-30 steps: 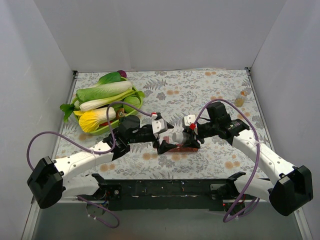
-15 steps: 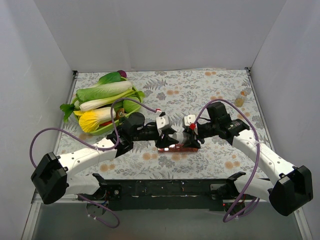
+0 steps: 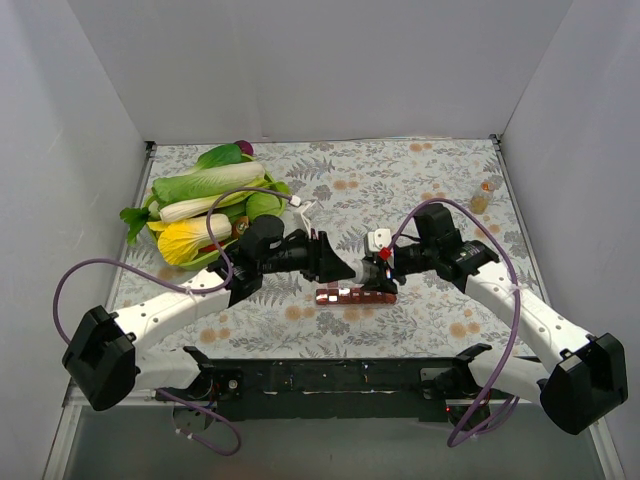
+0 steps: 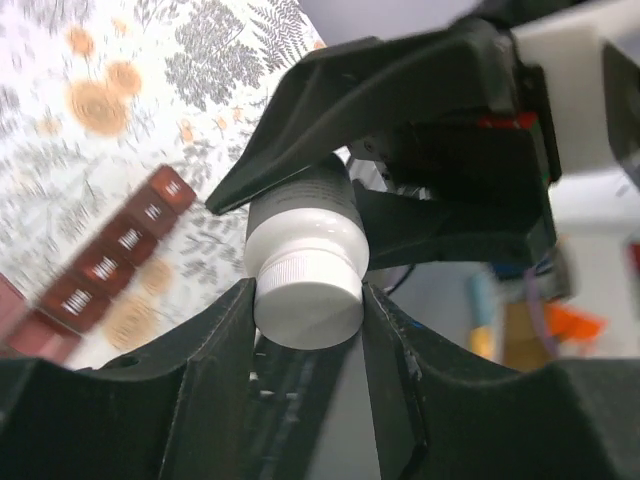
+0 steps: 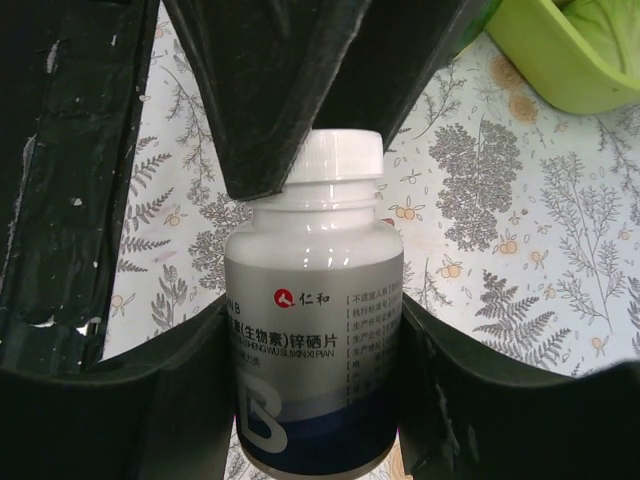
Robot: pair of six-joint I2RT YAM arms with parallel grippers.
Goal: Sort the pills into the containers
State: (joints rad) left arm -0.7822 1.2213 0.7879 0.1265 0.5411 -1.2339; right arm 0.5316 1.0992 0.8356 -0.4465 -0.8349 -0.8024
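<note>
Quick report from my remote station, left to right. Far left on the floral tablecloth (image 3: 400,170) sits the green basket (image 5: 565,55), piled with leafy greens (image 3: 205,185) and a yellow cabbage-looking head (image 3: 190,240).

The left arm (image 3: 170,315) stretches from its base toward the middle of the table. The left gripper (image 4: 305,300) is pinched onto the white cap (image 4: 308,295) of a grey pill bottle (image 5: 315,340). On the left wrist cam its fingers (image 4: 215,350) press against either side of the cap.

The bottle's label has Chinese print and a big white B. It's held between the two grippers, cap toward the left arm.

The pill organizer strip (image 3: 355,295) lies flat on the cloth just on the near side of both grippers. It's a dark red-brown row of square compartments, and the lids I can see carry white lettering. It sits apart from the bottle, and neither gripper touches it.

The right gripper (image 5: 315,310) is clamped on the bottle's body, fingers (image 5: 160,400) hugging both sides of the label. The right arm (image 3: 520,305) runs back to its base at the near right.

Far right near the wall there's a tiny yellowish bottle (image 3: 481,200), too small for me to read.
</note>
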